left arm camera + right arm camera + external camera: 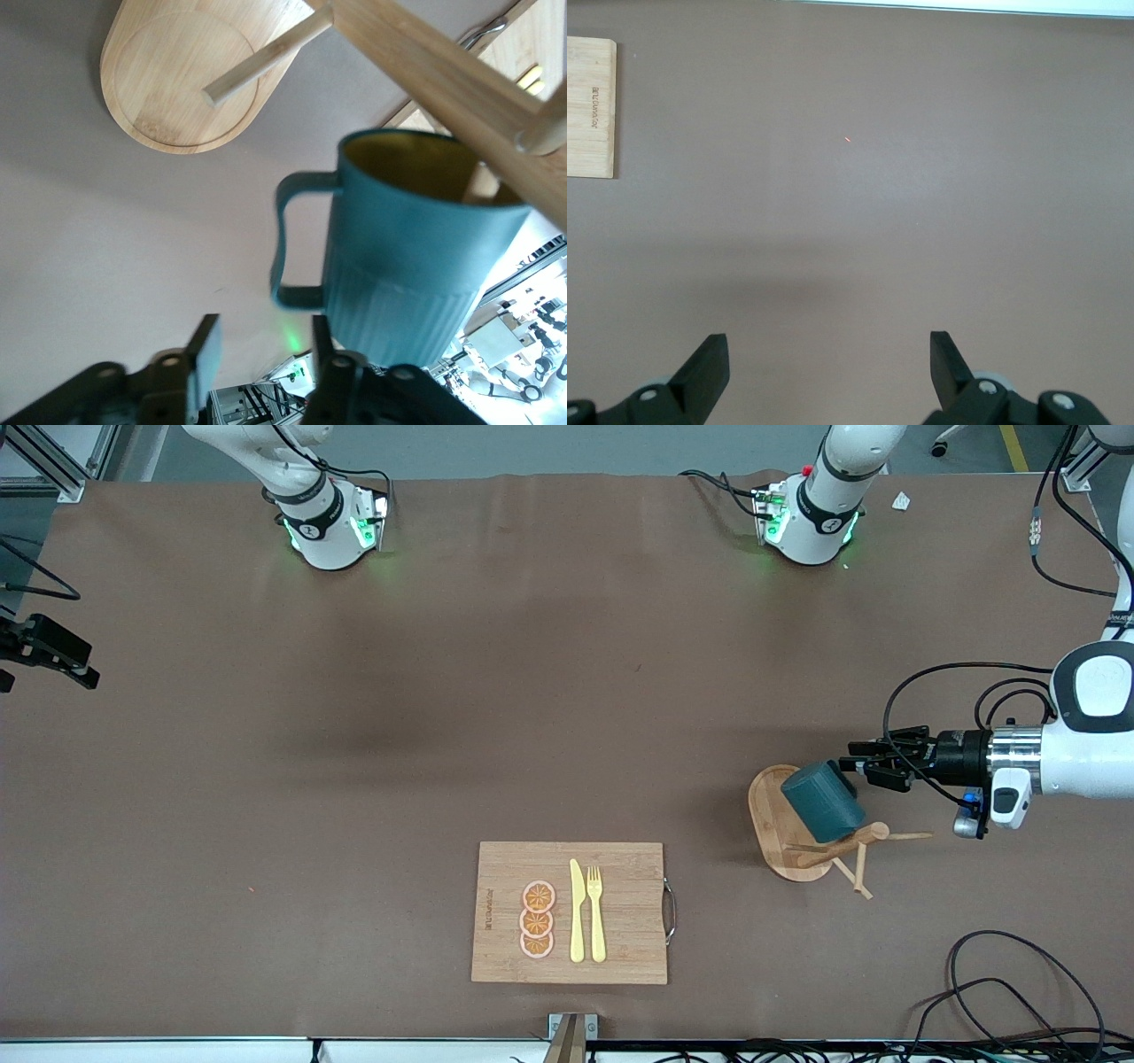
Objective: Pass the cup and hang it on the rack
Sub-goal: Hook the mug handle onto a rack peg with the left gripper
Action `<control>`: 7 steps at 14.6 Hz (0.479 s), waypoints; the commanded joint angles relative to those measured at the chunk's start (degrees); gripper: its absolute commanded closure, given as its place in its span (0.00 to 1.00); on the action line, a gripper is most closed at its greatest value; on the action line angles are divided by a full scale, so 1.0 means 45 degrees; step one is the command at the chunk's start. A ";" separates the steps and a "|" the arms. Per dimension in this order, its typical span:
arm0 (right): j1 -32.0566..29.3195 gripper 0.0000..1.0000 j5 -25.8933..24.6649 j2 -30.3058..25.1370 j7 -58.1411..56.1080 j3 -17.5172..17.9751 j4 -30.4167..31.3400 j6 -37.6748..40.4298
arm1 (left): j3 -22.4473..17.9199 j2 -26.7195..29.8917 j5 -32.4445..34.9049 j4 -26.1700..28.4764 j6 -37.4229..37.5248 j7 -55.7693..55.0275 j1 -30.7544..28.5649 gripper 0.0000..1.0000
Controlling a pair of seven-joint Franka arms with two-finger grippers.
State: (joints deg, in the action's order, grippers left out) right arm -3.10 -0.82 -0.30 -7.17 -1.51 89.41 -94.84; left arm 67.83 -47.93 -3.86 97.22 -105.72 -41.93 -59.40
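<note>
On the rack [791, 834], the cup [822, 801] hangs from a peg.
Left gripper [858, 763] beside it, jaws parted, empty; right gripper [829, 365] waits, jaws wide.

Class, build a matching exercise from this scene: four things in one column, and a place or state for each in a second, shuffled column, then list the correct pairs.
Things
1. cup
2. left gripper
3. knife and fork
4. right gripper

Places or states
A. lying side by side on the cutting board
B. open over bare table
C. hanging on a peg of the rack
D. fingers apart beside the cup, not gripping it

Pairs: 1-C, 2-D, 3-A, 4-B
</note>
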 commanded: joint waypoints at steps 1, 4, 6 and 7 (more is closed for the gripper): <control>-0.0072 0.00 0.0162 -0.0169 0.0031 0.0024 0.0152 0.0059 | -0.0015 0.0124 -0.0276 -0.0315 0.0095 -0.0058 0.0094 0.21; -0.0072 0.00 0.0162 -0.0188 0.0031 0.0024 0.0152 0.0060 | 0.0083 0.0202 -0.0295 -0.0549 0.0134 -0.0116 0.0055 0.03; -0.0072 0.00 0.0162 -0.0169 0.0031 0.0024 0.0152 0.0060 | 0.0219 0.0319 -0.0276 -0.0920 0.0425 -0.0427 0.0016 0.00; -0.0072 0.00 0.0162 -0.0188 0.0031 0.0024 0.0152 0.0040 | 0.0413 0.0339 -0.0276 -0.1289 0.0853 -0.0719 0.0035 0.00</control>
State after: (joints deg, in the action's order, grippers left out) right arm -3.10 -0.82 -0.30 -7.17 -1.51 89.41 -94.83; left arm 68.65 -47.91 -3.94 94.08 -105.04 -43.13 -59.42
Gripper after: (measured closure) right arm 0.000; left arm 0.000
